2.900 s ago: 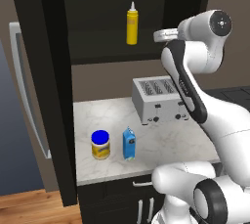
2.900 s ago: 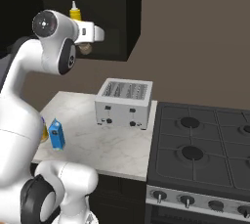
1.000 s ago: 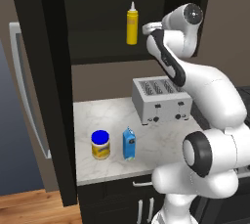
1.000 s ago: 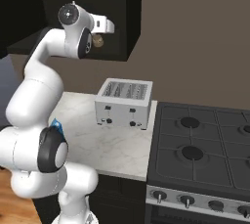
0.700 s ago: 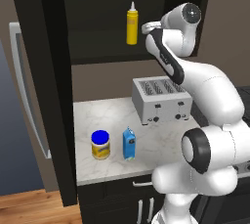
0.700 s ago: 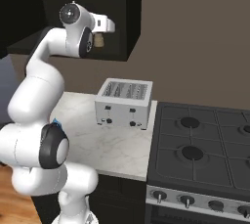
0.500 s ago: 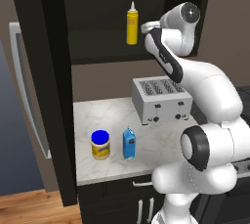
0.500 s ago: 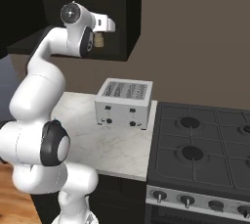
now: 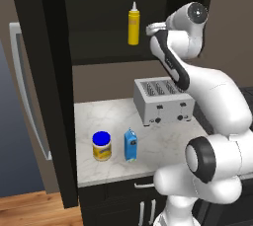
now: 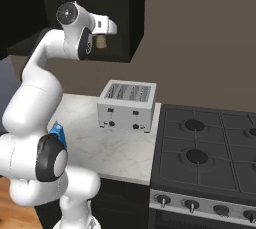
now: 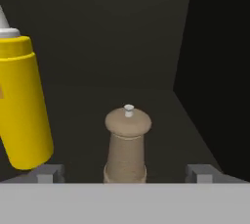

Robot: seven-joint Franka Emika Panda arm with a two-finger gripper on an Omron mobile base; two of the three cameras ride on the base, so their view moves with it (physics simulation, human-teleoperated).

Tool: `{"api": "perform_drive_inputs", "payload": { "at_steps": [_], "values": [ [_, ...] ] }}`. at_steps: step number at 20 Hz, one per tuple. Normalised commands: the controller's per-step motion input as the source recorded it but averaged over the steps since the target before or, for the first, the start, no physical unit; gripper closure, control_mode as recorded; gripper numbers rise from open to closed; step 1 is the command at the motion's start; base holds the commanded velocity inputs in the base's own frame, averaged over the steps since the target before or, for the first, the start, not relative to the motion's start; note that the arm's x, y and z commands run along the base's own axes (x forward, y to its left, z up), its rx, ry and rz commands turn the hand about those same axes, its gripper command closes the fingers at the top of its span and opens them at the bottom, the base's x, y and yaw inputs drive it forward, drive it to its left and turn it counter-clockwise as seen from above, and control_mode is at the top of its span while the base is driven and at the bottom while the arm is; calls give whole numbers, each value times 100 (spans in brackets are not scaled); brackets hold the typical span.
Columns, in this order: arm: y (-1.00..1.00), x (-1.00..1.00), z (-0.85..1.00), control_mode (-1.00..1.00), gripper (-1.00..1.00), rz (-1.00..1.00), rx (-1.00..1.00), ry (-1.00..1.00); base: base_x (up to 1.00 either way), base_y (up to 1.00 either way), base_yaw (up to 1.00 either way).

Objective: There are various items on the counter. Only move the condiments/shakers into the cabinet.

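The small tan shaker [image 11: 127, 145] stands upright on the dark shelf of the cabinet [image 9: 99, 3]. My gripper [image 11: 124, 174] is open, with one fingertip on each side of the shaker and a clear gap to both. The tall yellow squeeze bottle [image 11: 22, 100] stands on the same shelf, to the shaker's left. From the bases, the bottle [image 9: 133, 22] and shaker [image 10: 101, 42] show inside the cabinet beside my hand. The blue-lidded jar [image 9: 102, 145] and the small blue carton [image 9: 130, 145] stand near the front of the marble counter [image 9: 163, 141].
The silver toaster [image 9: 162, 100] sits at the back of the counter under the cabinet. A tall fridge stands at the left. A black stove [image 10: 205, 158] adjoins the counter on the right. The cabinet's right inner wall [image 11: 215, 71] is close to the shaker.
Since 2.9 s ago the arm has swung forward and put its hand into the cabinet. Over the last second it has hardly moved.
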Motion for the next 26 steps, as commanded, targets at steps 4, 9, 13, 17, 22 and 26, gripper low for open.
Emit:
{"api": "perform_drive_inputs", "payload": {
  "at_steps": [4,9,13,17,22,26],
  "values": [
    [-1,-100,-26,-100,-100,-13,0,-7,0,0,0],
    [0,-100,-35,-100,-100,-13,0,-7,0,0,0],
    [0,-100,-45,-100,-100,-13,0,-2,0,0,0],
    [1,-100,-52,-100,-100,-9,0,0,0,0,0],
    [26,-100,-54,-100,-100,-1,0,0,0,0,0],
    [82,-100,-48,-100,-100,0,-6,0,0,0,0]
  ]
}}
